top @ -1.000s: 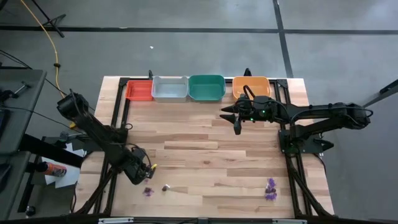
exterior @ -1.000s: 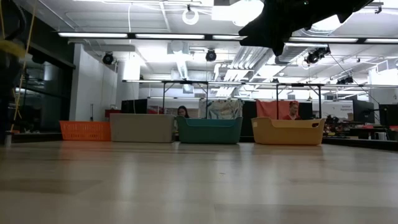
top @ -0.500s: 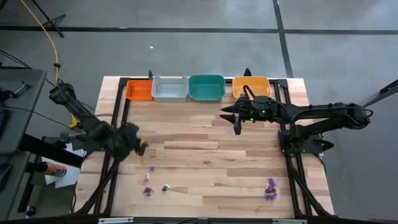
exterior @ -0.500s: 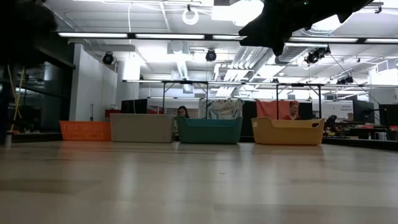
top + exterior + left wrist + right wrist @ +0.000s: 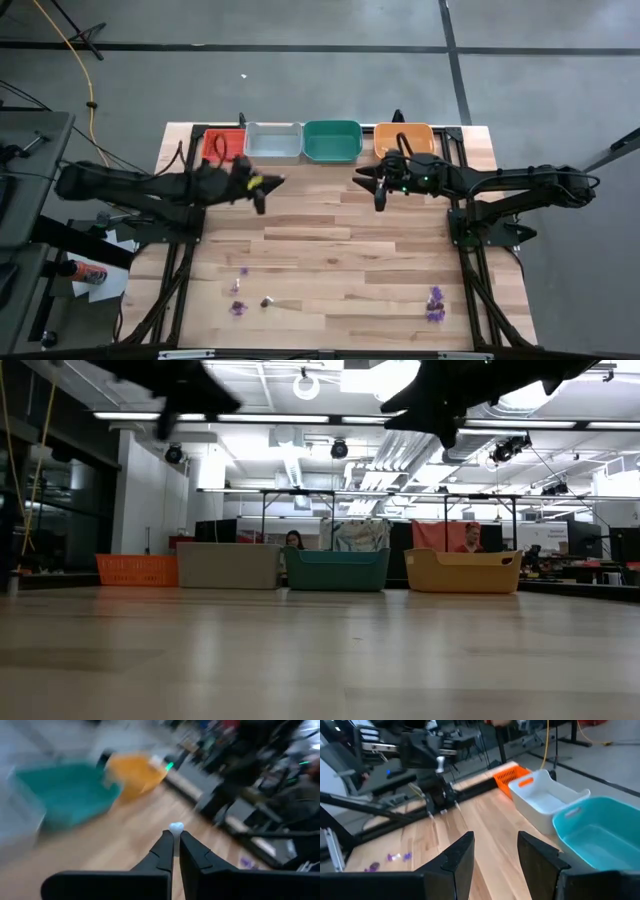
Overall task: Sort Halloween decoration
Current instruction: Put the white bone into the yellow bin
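High view frames a wooden surface [image 5: 330,250] where four trays are lining the far edge: a red tray [image 5: 222,145] at the far left corner, then a grey tray [image 5: 272,142], a green tray [image 5: 332,141] and an orange tray [image 5: 404,139]. The left gripper [image 5: 262,187] is hovering over the boards just in front of the red and grey trays, its fingers [image 5: 167,851] pressing together on a tiny pale whitish trinket [image 5: 175,827], seen at their tips in the left wrist view. The right gripper [image 5: 380,192] is hanging above the surface in front of the gap between the green and orange trays, its fingers [image 5: 457,855] standing apart with nothing between them.

Along the near edge, the remaining Halloween decoration is lying in two loose groups, well apart. Near the near left corner, two small purple pieces [image 5: 240,290] are sitting beside one dark piece [image 5: 266,301]. Toward the near right corner, a small cluster of purple trinkets [image 5: 435,305] is lying close together. Bare boards are separating both groups from the trays, and neither arm is reaching over them.

Low view, level with the boards, is showing the four trays in a row against the room, where two people [image 5: 294,539] are sitting behind them.
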`<action>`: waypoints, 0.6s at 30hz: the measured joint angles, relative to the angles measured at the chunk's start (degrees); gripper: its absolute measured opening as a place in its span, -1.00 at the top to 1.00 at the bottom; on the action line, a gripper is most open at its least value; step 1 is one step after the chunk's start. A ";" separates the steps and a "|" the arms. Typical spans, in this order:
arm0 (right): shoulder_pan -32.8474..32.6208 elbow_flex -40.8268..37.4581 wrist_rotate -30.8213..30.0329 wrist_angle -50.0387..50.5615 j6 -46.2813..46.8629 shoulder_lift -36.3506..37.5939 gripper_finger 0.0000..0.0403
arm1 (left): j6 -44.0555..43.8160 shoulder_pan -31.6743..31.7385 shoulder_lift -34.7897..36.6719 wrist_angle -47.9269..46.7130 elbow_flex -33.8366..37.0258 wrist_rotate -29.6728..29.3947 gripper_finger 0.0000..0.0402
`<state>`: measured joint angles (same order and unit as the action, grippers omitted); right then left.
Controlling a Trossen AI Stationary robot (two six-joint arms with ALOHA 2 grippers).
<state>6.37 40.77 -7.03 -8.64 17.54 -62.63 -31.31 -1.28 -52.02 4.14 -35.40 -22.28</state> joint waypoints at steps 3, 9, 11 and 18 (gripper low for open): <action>0.00 0.00 0.09 -3.37 -0.02 0.00 0.28 | 8.04 6.90 -4.80 13.73 0.00 10.19 1.00; 0.00 0.00 1.53 -9.56 -0.02 0.00 0.28 | 11.16 12.61 -10.82 26.88 -0.04 25.31 1.00; 0.00 0.00 1.53 -10.64 -0.01 0.00 0.28 | 12.03 12.96 -11.61 27.15 -0.04 26.86 1.00; 0.00 0.00 1.57 -10.54 0.00 0.00 0.28 | 12.95 12.94 -11.68 27.30 -0.04 27.19 1.00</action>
<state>6.37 40.77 -5.45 -19.18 17.54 -62.63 -18.36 11.66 -63.69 31.44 -35.44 4.91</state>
